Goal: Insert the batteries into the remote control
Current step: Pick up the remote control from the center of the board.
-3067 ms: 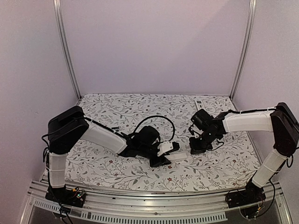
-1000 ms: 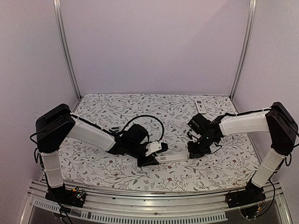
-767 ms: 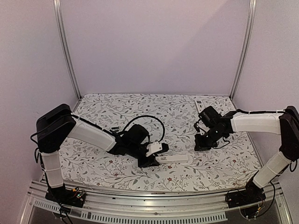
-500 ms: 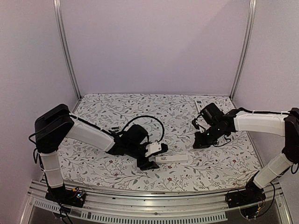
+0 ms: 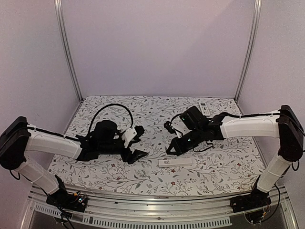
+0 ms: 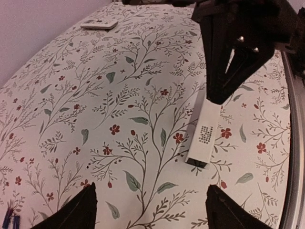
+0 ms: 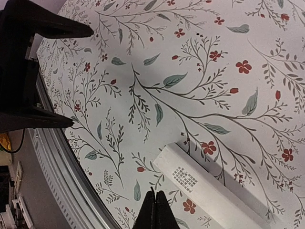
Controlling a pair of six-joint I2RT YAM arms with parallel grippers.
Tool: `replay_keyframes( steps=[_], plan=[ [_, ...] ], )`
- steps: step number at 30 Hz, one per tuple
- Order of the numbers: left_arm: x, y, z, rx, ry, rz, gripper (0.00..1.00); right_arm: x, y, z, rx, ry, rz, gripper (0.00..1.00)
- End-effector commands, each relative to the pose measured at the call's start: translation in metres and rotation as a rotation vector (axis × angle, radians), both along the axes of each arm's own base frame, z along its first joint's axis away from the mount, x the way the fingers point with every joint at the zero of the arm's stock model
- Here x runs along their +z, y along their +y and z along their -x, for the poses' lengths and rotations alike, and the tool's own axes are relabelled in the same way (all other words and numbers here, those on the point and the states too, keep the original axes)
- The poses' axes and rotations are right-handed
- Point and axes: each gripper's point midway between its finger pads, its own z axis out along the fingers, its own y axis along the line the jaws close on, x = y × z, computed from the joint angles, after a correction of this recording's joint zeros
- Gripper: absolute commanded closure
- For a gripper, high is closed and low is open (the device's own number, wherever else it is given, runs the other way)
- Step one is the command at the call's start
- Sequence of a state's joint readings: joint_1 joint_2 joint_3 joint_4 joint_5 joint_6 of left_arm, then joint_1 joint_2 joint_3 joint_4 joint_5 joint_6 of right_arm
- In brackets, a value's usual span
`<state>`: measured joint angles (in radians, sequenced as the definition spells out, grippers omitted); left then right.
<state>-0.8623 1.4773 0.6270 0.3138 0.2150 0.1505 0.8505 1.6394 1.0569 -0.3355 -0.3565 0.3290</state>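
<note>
The white remote control point(image 5: 175, 162) lies flat on the flowered cloth with its dotted side up, also seen in the left wrist view point(image 6: 205, 131) and in the right wrist view point(image 7: 214, 191). My left gripper point(image 5: 139, 143) hangs to the left of it, jaws wide apart and empty point(image 6: 152, 210). My right gripper point(image 5: 170, 150) is shut, its tip point(image 7: 156, 202) well above the cloth off the remote's left end. Two slim dark ends that look like the batteries point(image 6: 9, 222) show at the left wrist view's bottom left corner. In the top view my left arm hides them.
A second small remote point(image 5: 203, 107) lies at the back right of the cloth point(image 6: 99, 24). The metal rail point(image 7: 71, 181) runs along the table's near edge, close to the white remote.
My left gripper has opened, let go of the remote and pulled back to the left. The remote now lies alone. My right gripper has swung left, rising toward the remote's left end.
</note>
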Motion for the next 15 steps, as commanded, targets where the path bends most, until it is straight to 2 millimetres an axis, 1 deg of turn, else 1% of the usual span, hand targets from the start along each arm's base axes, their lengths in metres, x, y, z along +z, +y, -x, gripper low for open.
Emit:
replay_keyframes(
  steps=[1,5,7,9,10,11,13,15],
  plan=[
    [0.008,0.028,-0.033,0.221,-0.003,0.080,0.21,0.002,0.031,0.001,0.083,-0.024,-0.025,1.00],
    [0.011,0.035,-0.039,0.263,-0.014,0.088,0.21,0.003,0.042,0.002,0.113,-0.041,-0.030,1.00],
    [0.012,0.036,-0.042,0.271,-0.017,0.092,0.21,-0.003,0.044,0.005,0.117,-0.025,-0.046,1.00],
    [0.011,0.037,-0.043,0.274,-0.016,0.089,0.21,-0.021,0.043,0.008,0.107,0.008,-0.038,1.00],
    [0.010,0.036,-0.043,0.272,-0.013,0.086,0.21,-0.034,0.040,0.009,0.099,0.028,-0.012,1.00],
    [0.010,0.036,-0.044,0.273,-0.012,0.084,0.21,-0.051,0.036,0.011,0.095,0.056,0.025,1.00],
    [0.009,0.036,-0.043,0.270,-0.009,0.077,0.21,-0.073,0.029,0.016,0.095,0.090,0.068,1.00],
    [0.007,0.037,-0.043,0.271,-0.009,0.071,0.21,-0.087,0.021,0.020,0.087,0.110,0.103,1.00]
  ],
)
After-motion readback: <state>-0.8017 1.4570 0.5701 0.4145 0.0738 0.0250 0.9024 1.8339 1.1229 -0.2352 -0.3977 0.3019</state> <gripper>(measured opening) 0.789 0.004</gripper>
